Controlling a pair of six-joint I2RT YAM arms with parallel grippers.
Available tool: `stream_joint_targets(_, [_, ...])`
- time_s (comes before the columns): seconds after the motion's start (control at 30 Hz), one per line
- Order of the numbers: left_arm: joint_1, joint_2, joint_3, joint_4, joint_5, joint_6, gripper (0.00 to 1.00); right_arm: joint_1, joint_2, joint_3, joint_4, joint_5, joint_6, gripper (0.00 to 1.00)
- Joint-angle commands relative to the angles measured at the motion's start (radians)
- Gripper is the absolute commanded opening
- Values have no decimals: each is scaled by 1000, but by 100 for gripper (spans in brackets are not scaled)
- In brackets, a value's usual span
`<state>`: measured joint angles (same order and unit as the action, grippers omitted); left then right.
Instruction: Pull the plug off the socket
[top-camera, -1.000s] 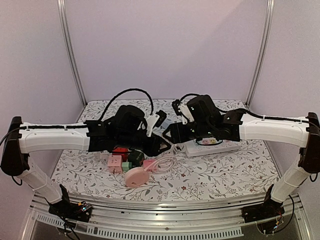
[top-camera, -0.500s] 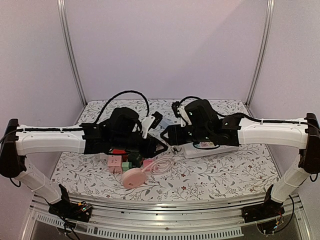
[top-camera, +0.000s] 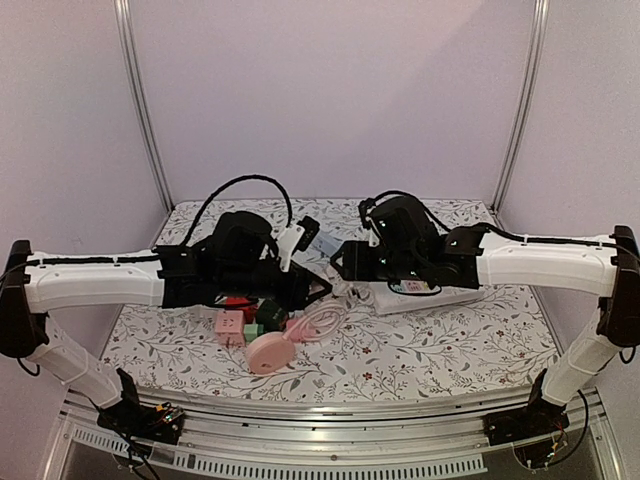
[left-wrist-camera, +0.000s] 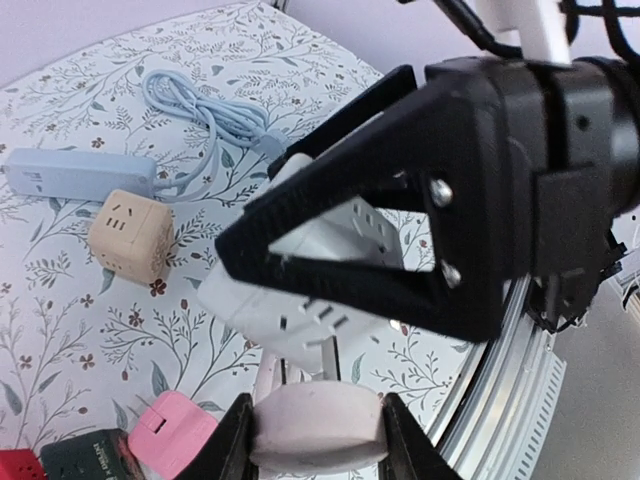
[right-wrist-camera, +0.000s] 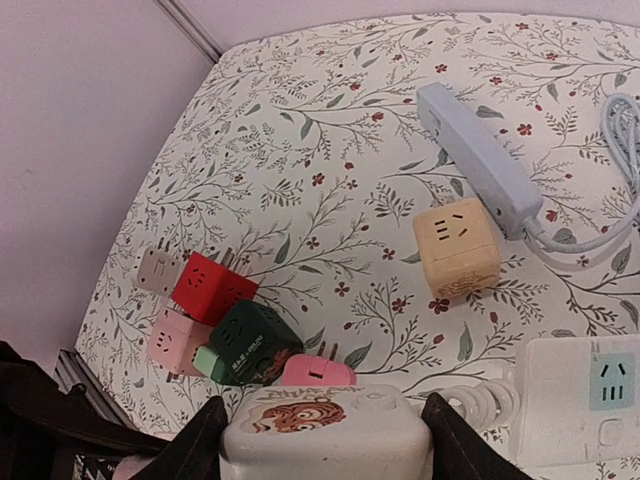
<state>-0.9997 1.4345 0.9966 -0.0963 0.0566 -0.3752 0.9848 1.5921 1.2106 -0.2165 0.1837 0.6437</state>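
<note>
Left gripper (left-wrist-camera: 315, 425) clamped on pale rounded plastic plug (left-wrist-camera: 315, 440). Right gripper (right-wrist-camera: 322, 440) clamped on white rectangular socket block (right-wrist-camera: 325, 425). Plug lies on socket's left-arm side; pull axis likely gripper-to-gripper.

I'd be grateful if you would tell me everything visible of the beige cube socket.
The beige cube socket is a round-cornered block of smooth-looking plastic, with slot openings on its top face. Nothing shows plugged into it. It sits flat on the floral tablecloth, close beside the light blue power strip; whether they touch is unclear.
</note>
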Motion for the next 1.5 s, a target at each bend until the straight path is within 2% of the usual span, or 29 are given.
stream_joint_targets(0.0, [1, -51, -18, -13, -25, 0, 0, -65, -18, 23, -49, 143, 25, 17])
stream_joint_targets(0.37, [23, -92, -33, -38, -49, -49, 0, -65, -49, -30, 41, 50, -48, 17])
stream_joint_targets(0.57, [77, -126, -54, -91, -48, -82, 0, -67, -105, -75, 36, 94, -92, 17])
stream_joint_targets(0.8, [211, -193, -105, -154, -35, -123, 0, -93, -143, -105, 25, 107, -80, 17])
stream_joint_targets(1.0, [372, -250, -114, -238, 2, -104, 0, -94, -155, -109, 25, 96, -69, 17])
stream_joint_targets(1.17, [476, -237, -110, -288, 28, -80, 0, -94, -171, -126, 26, 86, -59, 17])
stream_joint_targets(1.47, [537, -177, -123, -267, 68, -83, 0, -94, -176, -132, 27, 58, -63, 17])
